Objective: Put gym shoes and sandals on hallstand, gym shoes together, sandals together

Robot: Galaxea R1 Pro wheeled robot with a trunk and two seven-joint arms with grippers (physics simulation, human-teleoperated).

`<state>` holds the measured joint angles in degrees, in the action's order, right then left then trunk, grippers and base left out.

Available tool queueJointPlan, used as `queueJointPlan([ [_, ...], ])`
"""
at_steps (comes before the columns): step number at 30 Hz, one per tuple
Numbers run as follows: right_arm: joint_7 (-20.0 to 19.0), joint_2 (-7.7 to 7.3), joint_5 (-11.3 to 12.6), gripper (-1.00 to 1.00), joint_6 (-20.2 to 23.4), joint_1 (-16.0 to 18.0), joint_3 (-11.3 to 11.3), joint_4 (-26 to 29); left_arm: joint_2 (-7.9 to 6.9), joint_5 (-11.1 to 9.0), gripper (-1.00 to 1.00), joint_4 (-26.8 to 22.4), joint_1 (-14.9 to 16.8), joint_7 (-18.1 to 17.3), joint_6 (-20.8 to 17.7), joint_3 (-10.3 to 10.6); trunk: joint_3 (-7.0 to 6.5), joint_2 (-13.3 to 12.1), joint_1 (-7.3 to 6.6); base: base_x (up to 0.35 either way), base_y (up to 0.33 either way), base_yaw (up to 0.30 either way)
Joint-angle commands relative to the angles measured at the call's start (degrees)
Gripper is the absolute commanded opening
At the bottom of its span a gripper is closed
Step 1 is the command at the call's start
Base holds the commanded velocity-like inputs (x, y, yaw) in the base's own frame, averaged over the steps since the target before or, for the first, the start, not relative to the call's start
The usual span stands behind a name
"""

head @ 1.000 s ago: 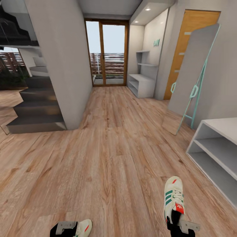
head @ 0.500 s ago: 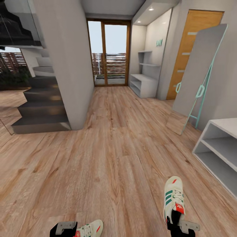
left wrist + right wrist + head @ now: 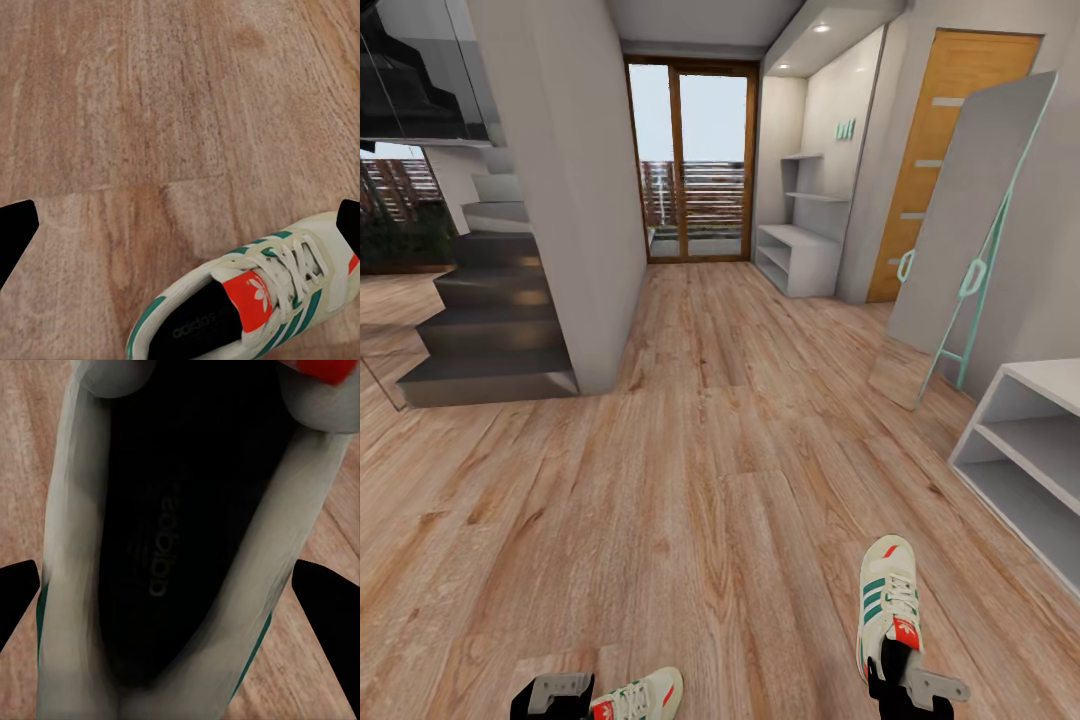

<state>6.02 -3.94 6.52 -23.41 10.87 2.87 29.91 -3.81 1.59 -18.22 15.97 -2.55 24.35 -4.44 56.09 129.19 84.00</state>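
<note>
Two gym shoes (image 3: pixel 888 600) over corridor floor (image 3: pixel 710 450), hallstand (image 3: pixel 1028 455) right, staircase (image 3: pixel 490 320) left.

You were looking over a corridor floor (image 3: pixel 710 450) of light brown wood-grain planks with a soft satin sheen and darker knots. The gym shoe at the right gripper (image 3: pixel 888 598) looked like matt cream leather with green stripes, woven cotton laces and a red-orange tongue label; its dark insole looked like matt cloth in the right wrist view (image 3: pixel 180 547). The other gym shoe (image 3: pixel 247 300) showed the same smooth cream upper. The hallstand (image 3: pixel 1025 460) was matt, smooth pale grey-white. The far door (image 3: pixel 930 150) looked like warm varnished wood, the stair treads (image 3: pixel 490 330) like dark matt stone.
</note>
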Motion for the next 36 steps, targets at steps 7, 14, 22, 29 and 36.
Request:
queueJointPlan([
  [7,-0.04,-0.02,0.60,-1.00,-0.24,0.03,-0.14,-0.03,0.03,0.17,1.00,-0.09,0.03,-0.27,0.17,-0.40,0.05,0.02,-0.01,-0.129,0.057,0.000],
  [14,-0.04,-0.02,0.60,-1.00,-0.24,0.03,-0.14,-0.03,0.03,0.25,1.00,-0.14,0.03,-0.28,0.17,-0.40,0.05,0.02,-0.01,-0.055,0.029,0.000],
  [22,-0.06,0.06,0.60,-1.00,-0.24,0.03,-0.17,-0.11,-0.13,0.92,1.00,-0.44,0.10,-0.70,0.05,0.11,0.05,0.02,-0.01,-0.004,0.002,0.000],
  [29,-0.38,-0.17,0.51,-1.00,-0.16,0.03,-0.32,-0.03,-3.61,5.06,1.00,-0.53,0.72,-7.15,-0.43,0.34,0.05,0.02,-0.01,0.000,0.000,0.000],
  [36,-0.62,-0.28,0.51,-1.00,-0.15,0.03,-0.39,1.05,-7.78,11.25,1.00,-0.32,8.97,-25.62,-4.46,0.44,0.05,0.02,-0.01,0.000,0.000,0.000],
])
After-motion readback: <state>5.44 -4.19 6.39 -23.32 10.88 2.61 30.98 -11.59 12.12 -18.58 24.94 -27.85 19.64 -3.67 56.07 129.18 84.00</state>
